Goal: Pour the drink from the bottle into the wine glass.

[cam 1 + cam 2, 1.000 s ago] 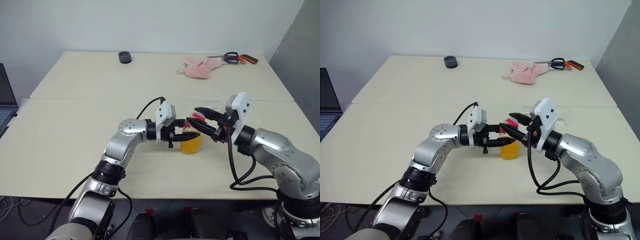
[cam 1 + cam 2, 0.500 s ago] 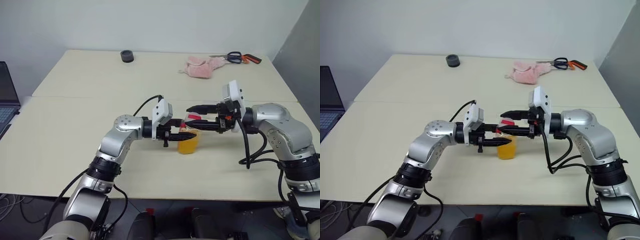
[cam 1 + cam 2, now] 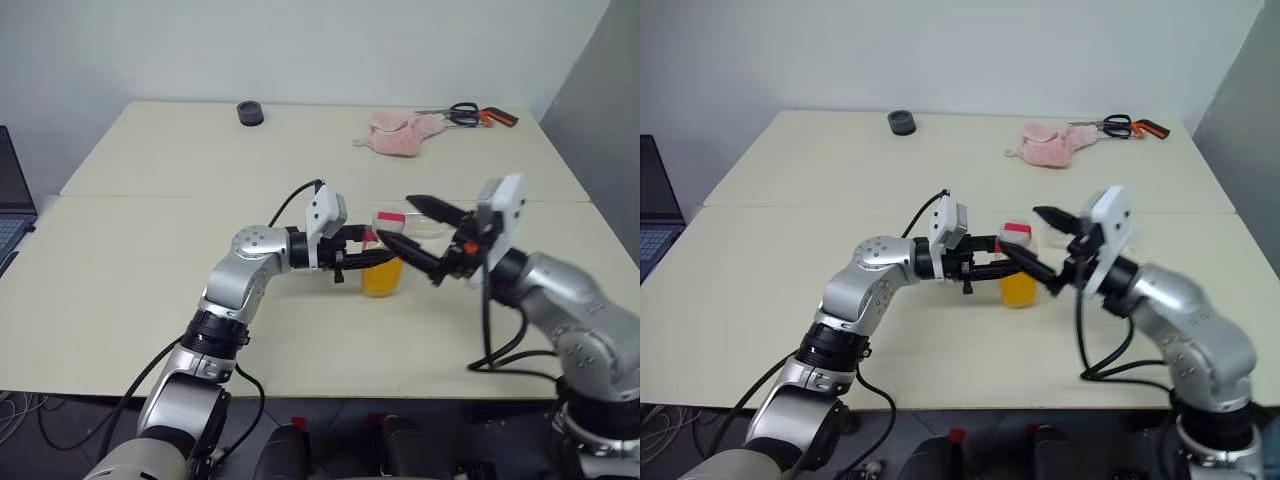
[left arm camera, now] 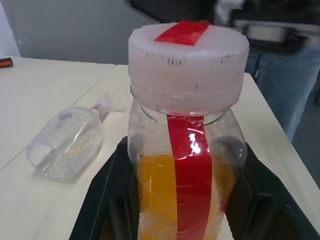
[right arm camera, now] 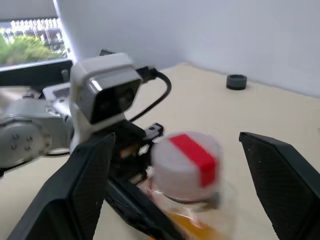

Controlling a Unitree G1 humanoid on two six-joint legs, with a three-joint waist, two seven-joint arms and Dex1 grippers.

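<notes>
No words, numbers or brand marks can be read; the bottle [image 4: 187, 150] bears only a plain red stripe.

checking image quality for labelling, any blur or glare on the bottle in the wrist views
Right wrist view: the bottle is smeared by blur, cap edges soft, while the right gripper fingers look fairly crisp. Left wrist view: bottle sharp, with a bright glare spot on the red label stripe; the wine glass lying on its side behind is slightly soft.

bottle [image 4: 187, 150]: clr, red stripe, white cap | drink [image 4: 155, 195]: orange | cloth [image 3: 395, 135]: pink
</notes>
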